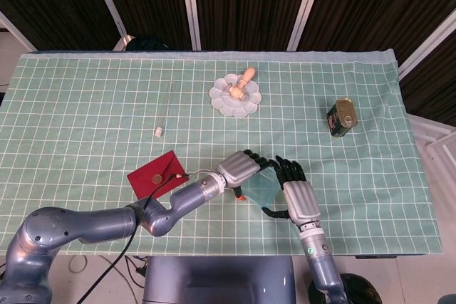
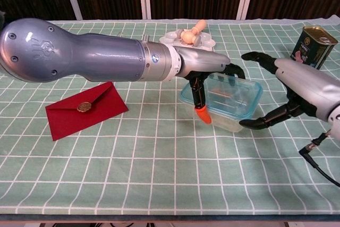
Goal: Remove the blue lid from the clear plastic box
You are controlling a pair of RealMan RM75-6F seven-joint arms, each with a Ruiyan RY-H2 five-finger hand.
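Honestly not much to read here. The left arm has a small hexagon-style logo stamped on its grey shell near the big joint, plus a tiny round blue badge at the wrist ring, but no letters I can make out on either. The tin can has a dark green label with some pinkish print, too small and blurry to read.

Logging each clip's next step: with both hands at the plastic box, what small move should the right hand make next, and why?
Probably close the right hand onto the blue lid. The left hand already grips the clear plastic box at its near-left side, while the right hand's fingers sit spread beside the box's right edge, apparently holding nothing. Gripping the rim there would allow lifting the lid.
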